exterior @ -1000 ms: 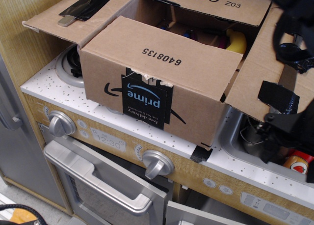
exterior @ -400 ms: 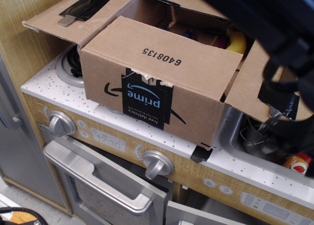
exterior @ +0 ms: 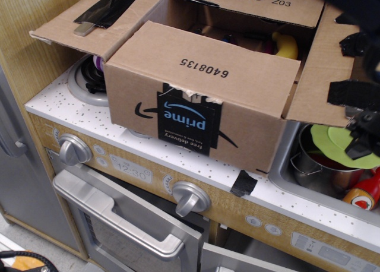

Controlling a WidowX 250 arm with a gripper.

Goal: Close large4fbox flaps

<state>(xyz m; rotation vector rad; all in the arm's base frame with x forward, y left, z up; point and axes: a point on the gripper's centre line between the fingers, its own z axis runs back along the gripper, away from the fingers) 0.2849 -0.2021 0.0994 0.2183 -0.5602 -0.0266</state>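
On the counter's [exterior: 71, 108] edge, the large4fbox [exterior: 196, 100] sits, flaps [exterior: 89, 19] splayed outward.

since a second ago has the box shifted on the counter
Yes. The large4fbox has slid right: its lower right corner now sits past the black tape scrap on the counter edge, and its left side uncovers more of the burner.

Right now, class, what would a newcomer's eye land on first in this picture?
First, the large brown cardboard box sitting on the toy stove's white counter, its black "prime" label upside down on the near side. Next, its flaps standing open: the left flap with black tape, the far flap printed "30 Z03", and the right flap. At the right, a green lid rests on a metal pot in the sink.
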